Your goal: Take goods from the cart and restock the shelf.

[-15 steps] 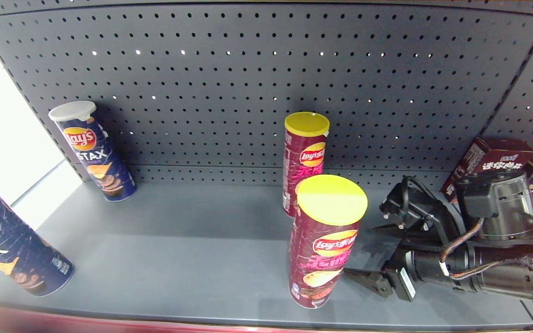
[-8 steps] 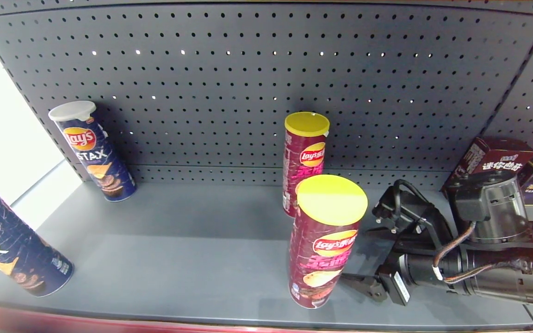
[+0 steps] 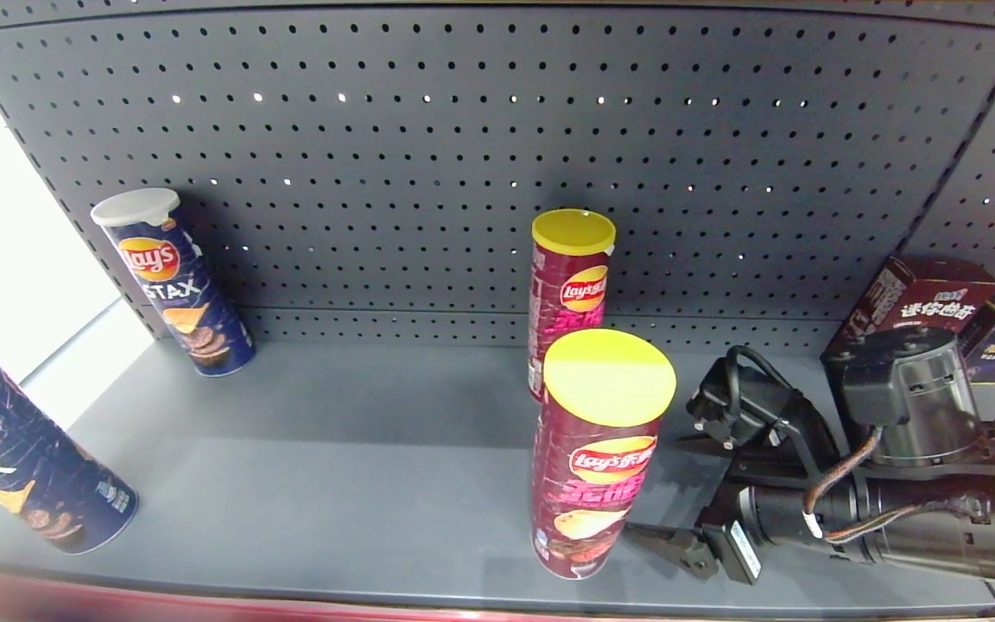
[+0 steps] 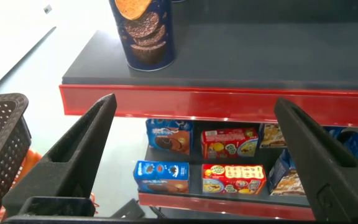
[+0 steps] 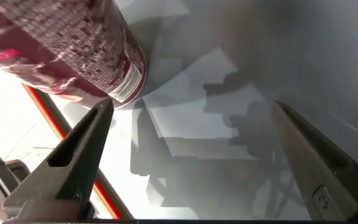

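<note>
Easing toward nine o'clock, your right gripper (image 3: 662,485), jaws spread and empty, has nudged the front can (image 3: 597,458) along the shelf (image 3: 359,484), standing at six o'clock from the rear can (image 3: 568,302), so probably stocked.

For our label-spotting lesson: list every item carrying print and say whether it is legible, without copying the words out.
Rear blue can: logo and large word, legible.
Front blue can: logo cut off, small print unreadable.
Rear maroon can: logo legible.
Front maroon can: logo legible, small print unreadable.
Brown box: characters legible.
Lower-shelf packs: blurred.
</note>
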Tool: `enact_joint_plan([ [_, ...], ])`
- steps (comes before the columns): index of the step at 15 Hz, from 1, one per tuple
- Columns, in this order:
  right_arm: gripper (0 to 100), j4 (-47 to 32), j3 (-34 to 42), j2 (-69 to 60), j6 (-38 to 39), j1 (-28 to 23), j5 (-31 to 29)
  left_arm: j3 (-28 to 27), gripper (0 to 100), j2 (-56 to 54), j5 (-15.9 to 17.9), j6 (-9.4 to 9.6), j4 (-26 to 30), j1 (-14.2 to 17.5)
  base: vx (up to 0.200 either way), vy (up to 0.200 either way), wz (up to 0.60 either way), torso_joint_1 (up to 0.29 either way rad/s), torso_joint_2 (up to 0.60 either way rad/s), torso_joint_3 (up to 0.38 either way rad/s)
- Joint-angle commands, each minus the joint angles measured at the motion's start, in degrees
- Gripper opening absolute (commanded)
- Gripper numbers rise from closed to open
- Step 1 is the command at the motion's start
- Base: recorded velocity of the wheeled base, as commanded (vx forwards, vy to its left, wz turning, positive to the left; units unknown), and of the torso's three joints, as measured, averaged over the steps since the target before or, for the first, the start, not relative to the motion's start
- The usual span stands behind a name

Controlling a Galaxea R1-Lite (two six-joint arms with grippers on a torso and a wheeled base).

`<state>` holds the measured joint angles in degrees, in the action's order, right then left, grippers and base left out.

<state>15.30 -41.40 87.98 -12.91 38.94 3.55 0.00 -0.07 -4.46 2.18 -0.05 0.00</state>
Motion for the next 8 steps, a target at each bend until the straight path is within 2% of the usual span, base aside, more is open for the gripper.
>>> enact_joint_plan([
  [1, 100, -0.01, -0.26, -0.44, -0.1, -1.23, 0.06, 0.0, 100, 0.07, -0.02, 0.02, -0.04, 0.0, 0.0, 0.0, 0.0, 0.0, 0.0, 0.0],
  [8, 100, -0.01, -1.05, 1.05, -0.1, 0.61, 0.06, 0.0, 100, 0.07, -0.02, 0.02, 0.05, 0.0, 0.0, 0.0, 0.0, 0.0, 0.0, 0.0],
])
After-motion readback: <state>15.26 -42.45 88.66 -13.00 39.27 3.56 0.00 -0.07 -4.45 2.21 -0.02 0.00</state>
